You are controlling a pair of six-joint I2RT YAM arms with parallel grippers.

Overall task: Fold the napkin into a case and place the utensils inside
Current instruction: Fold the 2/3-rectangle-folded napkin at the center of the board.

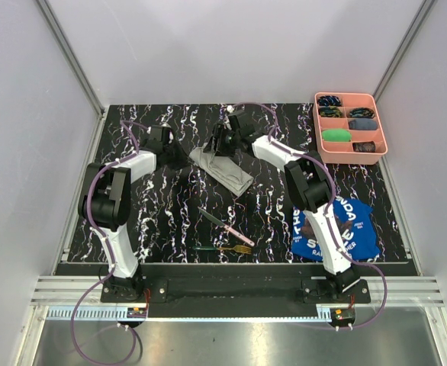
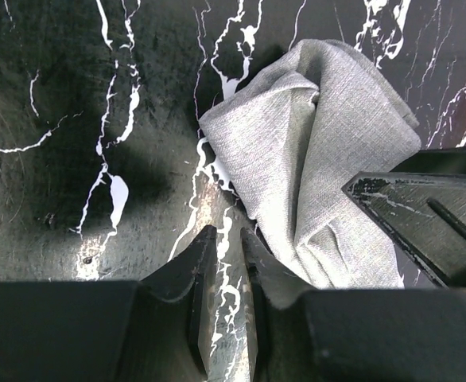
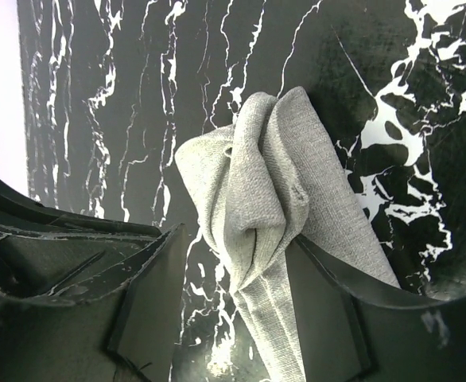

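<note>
The light grey napkin (image 1: 225, 171) lies folded into a narrow, bunched strip on the black marbled table, at the back middle. It also shows in the left wrist view (image 2: 312, 151) and the right wrist view (image 3: 257, 183). My right gripper (image 1: 220, 147) is open at its far end, jaws astride a raised fold (image 3: 241, 255), with the right finger (image 3: 328, 310) against the cloth. My left gripper (image 1: 181, 152) is nearly shut and empty, just left of the napkin's edge (image 2: 227, 236). The pink-handled knife (image 1: 228, 228) and green-handled fork (image 1: 222, 248) lie near the front middle.
A pink compartment tray (image 1: 383, 126) with small items stands at the back right. A blue printed cloth (image 1: 335, 227) lies at the front right beside the right arm. Grey walls close in the table on three sides.
</note>
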